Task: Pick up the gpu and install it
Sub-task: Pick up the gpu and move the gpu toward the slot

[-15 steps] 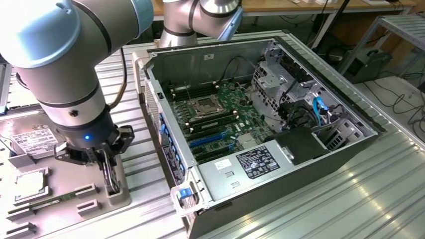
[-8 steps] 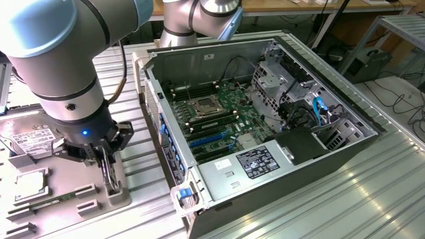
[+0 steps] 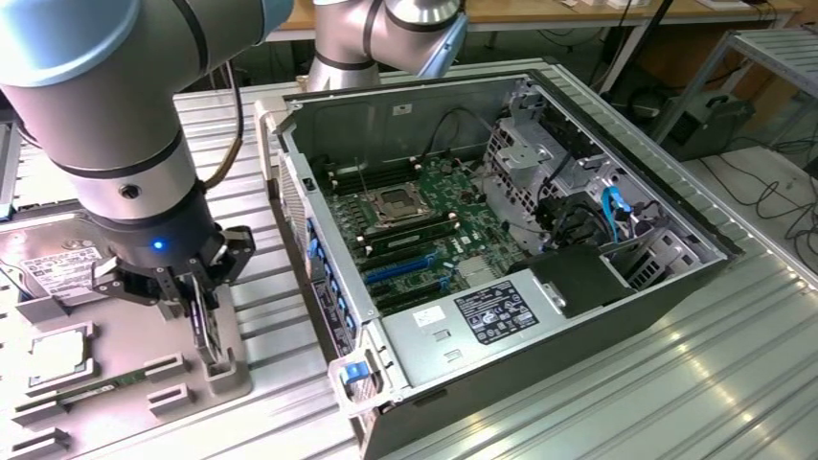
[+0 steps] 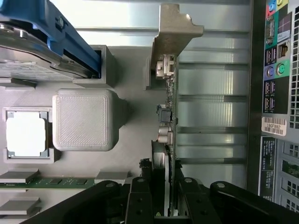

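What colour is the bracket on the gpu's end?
Pale silver-beige; the bracket shows best in the wrist view.

One dark bracketed expansion card [image 4: 171, 100], one boxy silver hard drive [image 3: 52, 268], one green memory stick [image 4: 46, 183], one open black computer case [image 3: 383, 120].

A ribbed metal worktable [image 3: 665, 383] filled the foreground, its long grooves catching pale streaks of reflected light that were brightest toward the exterior view's lower right. Behind it ran a wooden-topped desk [image 3: 550, 13], with an orange-brown panel [image 3: 691, 48] below its edge. A black box [image 3: 706, 120] sat on the grey floor [image 3: 748, 168] under the desk, and loose dark cables [image 3: 773, 192] trailed across the floor beside it. At the exterior view's far right stood a grey metal-framed rack [image 3: 780, 48]. Seen from the wrist view, the tabletop's ribs showed as alternating bright and dull bands.
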You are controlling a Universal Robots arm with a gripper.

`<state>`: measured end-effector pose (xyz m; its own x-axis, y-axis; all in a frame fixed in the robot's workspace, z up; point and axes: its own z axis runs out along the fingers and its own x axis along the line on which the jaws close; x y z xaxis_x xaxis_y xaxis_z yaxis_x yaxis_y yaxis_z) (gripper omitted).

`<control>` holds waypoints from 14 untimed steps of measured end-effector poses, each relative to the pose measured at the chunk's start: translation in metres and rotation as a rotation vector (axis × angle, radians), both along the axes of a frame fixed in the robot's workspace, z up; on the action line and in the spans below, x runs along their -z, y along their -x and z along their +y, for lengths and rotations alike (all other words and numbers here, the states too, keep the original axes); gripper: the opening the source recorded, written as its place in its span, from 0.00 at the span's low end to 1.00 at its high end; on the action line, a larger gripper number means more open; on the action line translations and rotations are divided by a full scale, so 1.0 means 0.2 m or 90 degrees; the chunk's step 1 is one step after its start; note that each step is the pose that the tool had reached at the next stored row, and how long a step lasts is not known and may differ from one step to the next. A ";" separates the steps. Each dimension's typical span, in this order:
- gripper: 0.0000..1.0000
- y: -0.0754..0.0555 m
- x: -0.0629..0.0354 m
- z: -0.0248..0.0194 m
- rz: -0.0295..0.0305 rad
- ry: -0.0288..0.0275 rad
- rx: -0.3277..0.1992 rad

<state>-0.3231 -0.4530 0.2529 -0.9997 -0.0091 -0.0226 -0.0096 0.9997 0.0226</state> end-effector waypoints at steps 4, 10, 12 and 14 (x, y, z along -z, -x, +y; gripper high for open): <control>0.27 0.00 -0.042 0.000 0.0003 -0.0001 0.000; 0.27 0.00 -0.079 0.000 0.0009 -0.0001 0.000; 0.27 0.00 -0.093 0.000 0.0012 0.0000 0.000; 0.27 0.00 -0.108 0.000 0.0014 -0.0001 0.000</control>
